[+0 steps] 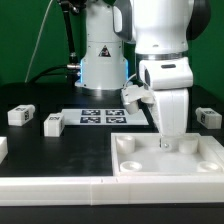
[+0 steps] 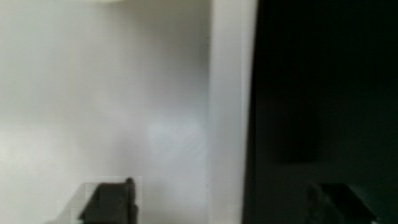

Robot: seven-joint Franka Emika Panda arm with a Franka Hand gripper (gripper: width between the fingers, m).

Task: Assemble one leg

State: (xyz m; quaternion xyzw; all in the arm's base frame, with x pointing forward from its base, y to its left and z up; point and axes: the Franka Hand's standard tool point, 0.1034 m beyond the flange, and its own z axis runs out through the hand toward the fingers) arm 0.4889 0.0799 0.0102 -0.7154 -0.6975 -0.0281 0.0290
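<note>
Black table [image 1: 60, 150], green curtain [image 1: 20, 50] behind on the exterior view's left, arm base at the back. The marker board [image 1: 98, 116] lies mid-table. A large white panel [image 1: 135, 165] with raised rim and round corner sockets sits at the near side, toward the exterior view's right.

Legs: none in hand. One leg [image 1: 20, 115] and a second leg [image 1: 53, 123] lie on the table at the exterior view's left, well apart from the panel. A third leg [image 1: 208, 116] lies at the far right. The white piece just beside the arm's wrist is the arm's own camera mount.

The gripper [image 1: 167, 145] points straight down at the panel's far rim. The wrist view is blurred. Its fingers [image 2: 107, 200] stand wide apart, with white panel on one side, black table on the other and the rim running between. Neither finger touches the rim, and nothing is held.

Judgement: the step in hand concerns the panel (taking or placing it by its rim), and leg work has not begun. Next move likely calls for finishing with the panel and rising clear. The arm would then travel to a leg, set its fingers across the leg's narrow sides and carry it upright to a corner socket.
</note>
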